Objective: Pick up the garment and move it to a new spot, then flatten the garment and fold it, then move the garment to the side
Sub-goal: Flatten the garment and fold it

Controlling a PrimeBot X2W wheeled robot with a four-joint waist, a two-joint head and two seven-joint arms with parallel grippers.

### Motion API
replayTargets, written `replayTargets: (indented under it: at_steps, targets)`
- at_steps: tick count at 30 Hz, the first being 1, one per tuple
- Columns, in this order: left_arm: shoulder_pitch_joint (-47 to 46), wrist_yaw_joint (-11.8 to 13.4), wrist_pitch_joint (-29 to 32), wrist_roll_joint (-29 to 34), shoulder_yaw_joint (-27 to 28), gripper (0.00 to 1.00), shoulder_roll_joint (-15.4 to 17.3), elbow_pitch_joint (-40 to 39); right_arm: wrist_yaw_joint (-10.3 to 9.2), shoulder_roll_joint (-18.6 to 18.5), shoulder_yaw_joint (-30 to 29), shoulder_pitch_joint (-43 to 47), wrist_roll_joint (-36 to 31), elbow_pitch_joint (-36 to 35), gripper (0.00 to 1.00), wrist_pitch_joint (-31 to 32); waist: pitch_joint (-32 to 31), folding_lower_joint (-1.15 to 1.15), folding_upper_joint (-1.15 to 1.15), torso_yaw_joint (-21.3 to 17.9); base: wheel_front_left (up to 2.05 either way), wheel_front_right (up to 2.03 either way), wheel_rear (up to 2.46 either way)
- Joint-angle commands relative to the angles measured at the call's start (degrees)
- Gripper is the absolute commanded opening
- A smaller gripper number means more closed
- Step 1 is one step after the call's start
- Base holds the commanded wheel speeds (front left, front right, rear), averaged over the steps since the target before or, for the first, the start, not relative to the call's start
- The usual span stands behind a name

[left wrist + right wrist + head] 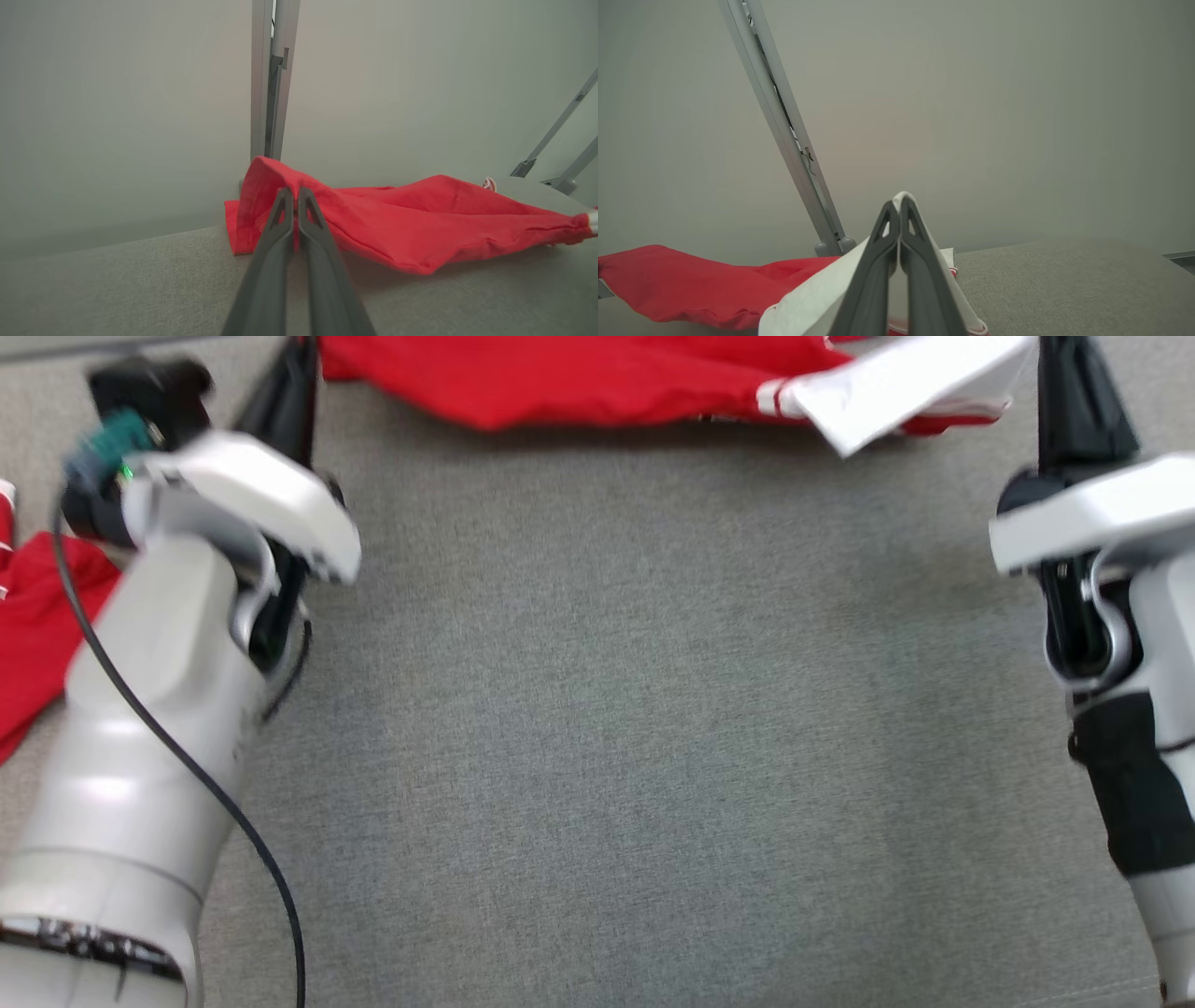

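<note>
Soft even light, head view blurred, faint shadow beneath garment [597, 378].

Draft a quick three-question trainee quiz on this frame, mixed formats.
1. True or false: the left pincer is shut on the red garment.
2. The cloth clamped in the right pincer is: A red, B white, C grey.
3. Fill in: the table under the garment is covered in ___ fabric.
Key: 1 true; 2 B, the white panel; 3 grey.
</note>
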Motion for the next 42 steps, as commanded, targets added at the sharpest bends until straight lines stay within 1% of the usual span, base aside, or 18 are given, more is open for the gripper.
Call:
replayTargets:
  at_steps: [1, 8, 11, 14, 15, 17, 18, 22, 27, 33, 39, 42]
  targets:
    - [1.40, -0.13, -0.19, 0.77, -0.68, 0.00, 0.44, -0.43, 0.01, -0.88, -0.05, 1.58, 0.73, 0.56, 0.00, -0.04, -2.54, 0.00, 0.00, -0.41, 0.00, 0.00, 0.00]
    - [11.73, -0.19, -0.21, 2.46, -8.18, 0.00, 2.24, -2.52, 0.01, -1.71, -0.30, 10.01, 5.29, 5.84, 0.00, -0.04, -8.07, 0.00, 0.00, -1.23, 0.00, 0.00, 0.00]
    - [15.20, -0.19, -0.21, 2.80, -10.21, 0.00, 3.08, -1.91, 0.01, -2.19, 0.34, 12.55, 6.93, 8.95, 0.00, -0.04, -10.25, 0.00, 0.00, -1.63, 0.00, 0.00, 0.00]
    - [18.06, -0.19, 0.01, 3.10, -11.65, 0.00, 3.11, -0.10, 0.01, -2.46, 1.82, 14.64, 8.62, 11.95, 0.00, -0.04, -12.29, 0.00, 0.00, -2.06, 0.00, 0.00, 0.00]
    - [19.95, -0.18, 0.59, 2.64, -12.44, 0.00, 2.65, 0.90, 0.01, -2.62, 3.24, 15.94, 10.18, 13.85, 0.00, 0.28, -13.60, 0.00, 0.00, -2.20, 0.00, 0.00, 0.00]
    - [21.81, -0.18, 1.55, 2.47, -13.54, 0.00, 2.46, 1.82, 0.01, -3.09, 5.22, 17.27, 11.76, 14.93, 0.00, 0.90, -14.93, 0.00, 0.00, -2.12, 0.00, 0.00, 0.00]
    - [21.81, -0.18, 1.55, 2.47, -13.54, 0.00, 2.46, 1.82, 0.01, -3.09, 5.22, 17.27, 11.76, 14.93, 0.00, 0.90, -14.93, 0.00, 0.00, -2.12, 0.00, 0.00, 0.00]
    - [24.43, -0.18, 3.20, 3.29, -15.90, 0.00, 2.46, 3.06, 0.01, -4.83, 9.24, 20.16, 15.48, 15.16, 0.00, 2.63, -17.39, 0.00, 0.00, -1.67, 0.00, 0.00, 0.00]
    - [27.16, 0.23, 3.61, 4.23, -17.67, 0.00, 2.54, 3.95, 0.00, -7.32, 13.01, 22.81, 19.73, 14.64, 0.00, 4.74, -20.10, 0.00, 0.00, -1.18, 0.00, 0.00, 0.00]
    - [30.02, 1.40, 4.70, 5.12, -19.51, 0.00, 2.94, 3.98, 0.00, -9.89, 17.49, 24.51, 23.84, 13.55, 0.00, 10.46, -22.56, 0.00, 0.00, -1.05, 0.00, 0.00, 0.00]
    - [32.06, 1.67, 5.90, 5.90, -21.24, 0.00, 3.43, 2.78, 0.00, -12.42, 21.02, 25.53, 28.01, 12.24, 0.00, 18.33, -24.09, 0.00, 0.00, -0.93, 0.00, 0.00, 0.00]
    - [33.15, 1.69, 6.75, 6.32, -22.24, 0.00, 3.93, 1.69, 0.01, -13.60, 22.31, 26.12, 29.76, 10.73, 0.00, 20.96, -24.56, 0.00, 0.00, -0.95, 0.00, 0.00, 0.00]
